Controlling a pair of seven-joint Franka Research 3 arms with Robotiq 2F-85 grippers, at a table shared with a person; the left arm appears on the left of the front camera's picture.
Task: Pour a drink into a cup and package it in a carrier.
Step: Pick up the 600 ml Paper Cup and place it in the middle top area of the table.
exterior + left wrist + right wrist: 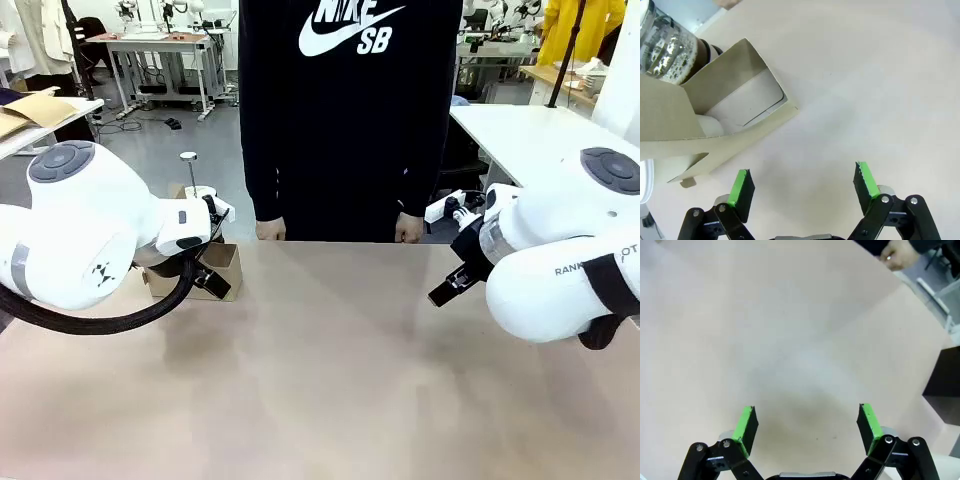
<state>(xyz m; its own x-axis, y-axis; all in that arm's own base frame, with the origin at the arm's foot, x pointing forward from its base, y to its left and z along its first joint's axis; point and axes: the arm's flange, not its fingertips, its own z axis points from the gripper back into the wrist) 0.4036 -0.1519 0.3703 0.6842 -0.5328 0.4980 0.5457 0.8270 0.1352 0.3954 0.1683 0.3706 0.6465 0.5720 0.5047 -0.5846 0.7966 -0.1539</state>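
The brown cardboard carrier [222,268] stands at the table's left edge, and in the left wrist view its walls [715,85] fill the upper left. A white surface [747,102] shows inside it; I cannot tell whether it is the cup. Behind the carrier stands the clear jar [662,47], with a strip of the dark drink [703,48] at its base. My left gripper [802,185] [205,280] is open, just short of the carrier, above bare table. My right gripper [807,425] [450,285] is open too, over bare table at the right.
A person stands at the far edge with both hands [268,230] [408,230] resting on it; one hand [897,255] also appears in the right wrist view. A black box [945,385] sits on the table's right side. The tan table [330,380] lies between the arms.
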